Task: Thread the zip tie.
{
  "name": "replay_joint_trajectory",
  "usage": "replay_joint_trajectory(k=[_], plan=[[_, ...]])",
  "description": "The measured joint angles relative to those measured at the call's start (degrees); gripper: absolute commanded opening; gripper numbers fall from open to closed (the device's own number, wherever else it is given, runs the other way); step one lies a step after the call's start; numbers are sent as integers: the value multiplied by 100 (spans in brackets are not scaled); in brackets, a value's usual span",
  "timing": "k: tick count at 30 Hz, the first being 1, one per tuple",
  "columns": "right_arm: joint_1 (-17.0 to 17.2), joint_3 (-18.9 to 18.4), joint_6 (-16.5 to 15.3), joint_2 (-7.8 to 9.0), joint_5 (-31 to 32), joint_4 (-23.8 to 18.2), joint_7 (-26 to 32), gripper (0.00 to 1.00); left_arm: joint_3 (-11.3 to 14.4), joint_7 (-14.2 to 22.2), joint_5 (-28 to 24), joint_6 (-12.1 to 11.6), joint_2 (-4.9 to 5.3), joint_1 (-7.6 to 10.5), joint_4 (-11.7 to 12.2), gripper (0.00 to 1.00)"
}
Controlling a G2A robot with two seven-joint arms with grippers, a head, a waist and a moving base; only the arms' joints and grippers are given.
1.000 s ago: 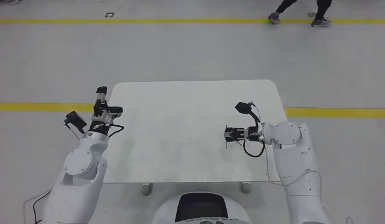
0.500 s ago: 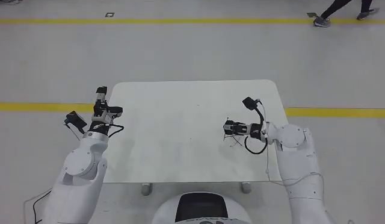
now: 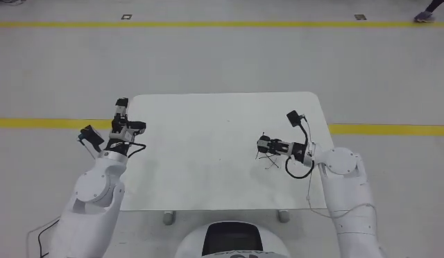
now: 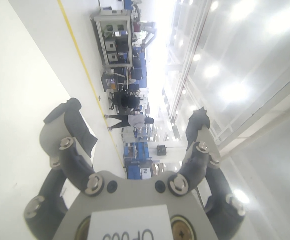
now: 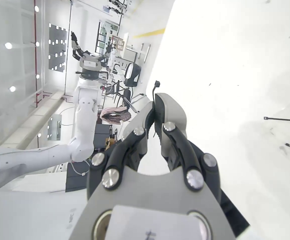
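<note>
The white table (image 3: 208,154) stands on a pale floor. Over its right side, the right gripper (image 5: 155,101) is clamped on a black zip tie (image 5: 156,84) (head poking past the fingertips). Another tie (image 5: 282,119) lies nearby on the table. The left gripper (image 4: 135,111) gapes wide at the left edge.

Bright overhead glare, seemingly blown-out highlights

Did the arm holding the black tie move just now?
Yes. The right gripper, shut on the zip tie, rose higher above the table.

Zip tie (image 5: 156,84) strap (mostly) inside right gripper (image 5: 155,100)
</note>
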State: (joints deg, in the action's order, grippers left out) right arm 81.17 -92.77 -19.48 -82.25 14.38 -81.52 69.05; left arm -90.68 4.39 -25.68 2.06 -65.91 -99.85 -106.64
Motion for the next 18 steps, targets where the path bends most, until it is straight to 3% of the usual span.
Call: replay_joint_trajectory(k=[3,7,15,18], plan=[[112,171,0,17,-329,-155,-271,0,183,457,-143,254,-1,-114,-249,100],[169,367,0,50,-778,-218,-453,0,617,810,-72,608,-15,-115,-356,100],[161,386,0,54,-857,-214,-455,0,671,832,-6,621,-14,-104,-352,100],[175,421,93,67,-738,-152,-674,0,819,1046,-29,683,-17,-55,-257,100]])
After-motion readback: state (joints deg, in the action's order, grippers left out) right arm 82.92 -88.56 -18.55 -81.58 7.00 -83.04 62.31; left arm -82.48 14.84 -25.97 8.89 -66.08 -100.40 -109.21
